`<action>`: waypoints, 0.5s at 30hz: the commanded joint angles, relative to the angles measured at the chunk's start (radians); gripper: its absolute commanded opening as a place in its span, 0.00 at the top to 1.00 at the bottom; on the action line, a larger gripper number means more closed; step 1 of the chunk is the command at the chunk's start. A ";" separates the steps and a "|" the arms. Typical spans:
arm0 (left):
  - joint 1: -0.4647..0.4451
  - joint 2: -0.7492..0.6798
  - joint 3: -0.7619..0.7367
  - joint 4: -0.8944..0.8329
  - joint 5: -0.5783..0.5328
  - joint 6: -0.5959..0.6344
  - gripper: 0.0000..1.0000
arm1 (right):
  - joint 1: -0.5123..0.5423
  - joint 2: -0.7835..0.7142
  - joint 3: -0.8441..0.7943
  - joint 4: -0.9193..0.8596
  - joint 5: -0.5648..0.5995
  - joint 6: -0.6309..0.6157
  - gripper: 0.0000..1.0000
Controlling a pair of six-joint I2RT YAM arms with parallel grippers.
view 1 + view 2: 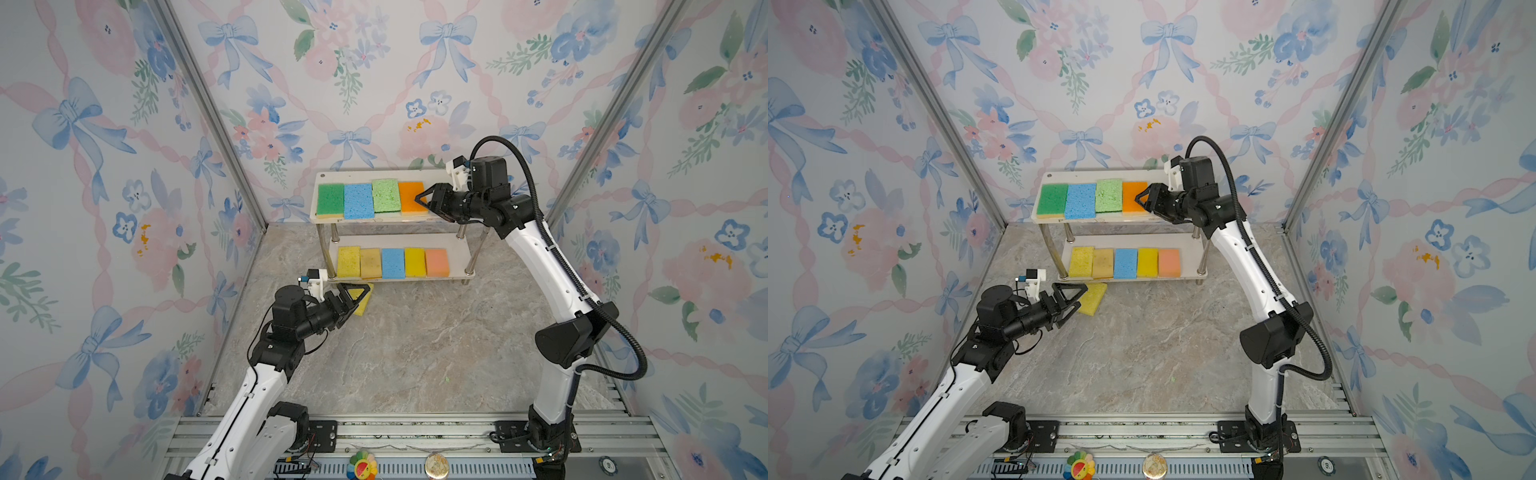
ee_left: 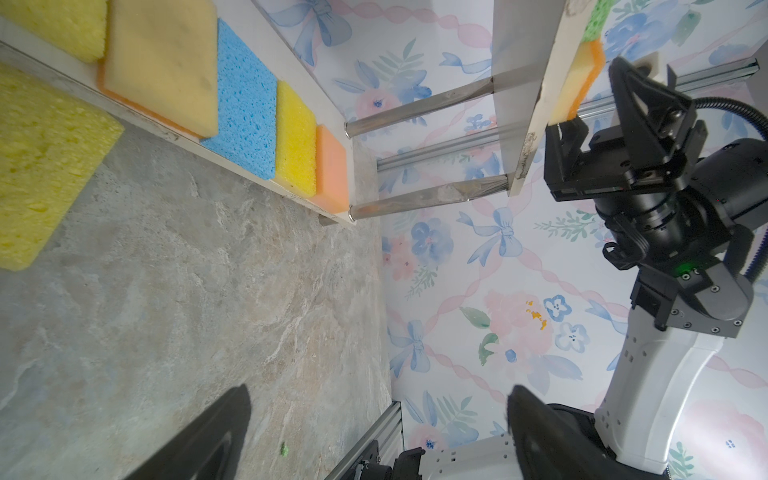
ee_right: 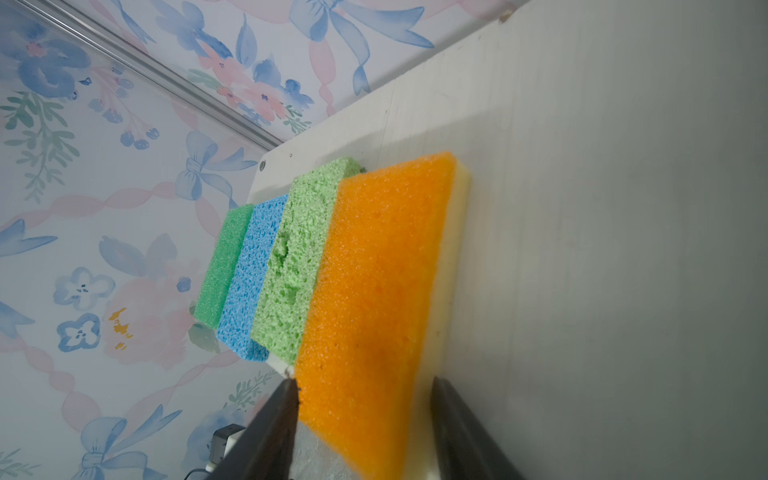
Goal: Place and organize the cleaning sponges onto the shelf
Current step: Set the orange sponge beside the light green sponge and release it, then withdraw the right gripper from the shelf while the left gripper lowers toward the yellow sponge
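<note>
Sponges (image 1: 392, 262) sit nine on the shelf (image 1: 457, 259), one yellow sponge (image 1: 1096, 299) waits on the table (image 1: 415, 353) beside the left gripper (image 1: 360, 300) with fingers spread, and the right gripper (image 1: 419, 199) has fingers around the top orange sponge (image 3: 374, 291), squeezing or not I cannot tell.

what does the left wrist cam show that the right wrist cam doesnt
Only left wrist: the bottom row of five sponges, the loose yellow sponge on the table, and the right claw from outside. Only right wrist: the dark green sponge and top blue sponge. Both: the orange sponge, light green sponge and top board.
</note>
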 commanded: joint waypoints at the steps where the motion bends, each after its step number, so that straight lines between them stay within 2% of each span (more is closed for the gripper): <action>1: 0.005 0.000 -0.009 0.004 0.006 0.029 0.02 | 0.003 0.013 0.041 -0.024 -0.012 -0.018 0.45; 8: 0.008 0.002 0.006 -0.084 -0.044 0.098 0.02 | -0.026 -0.049 0.036 -0.081 0.038 -0.041 0.41; 11: 0.013 0.005 0.012 -0.149 -0.093 0.128 0.02 | -0.041 -0.111 0.015 -0.117 0.053 -0.092 0.38; 15: 0.019 0.015 -0.003 -0.194 -0.154 0.134 0.02 | -0.069 -0.272 -0.154 -0.100 0.072 -0.095 0.36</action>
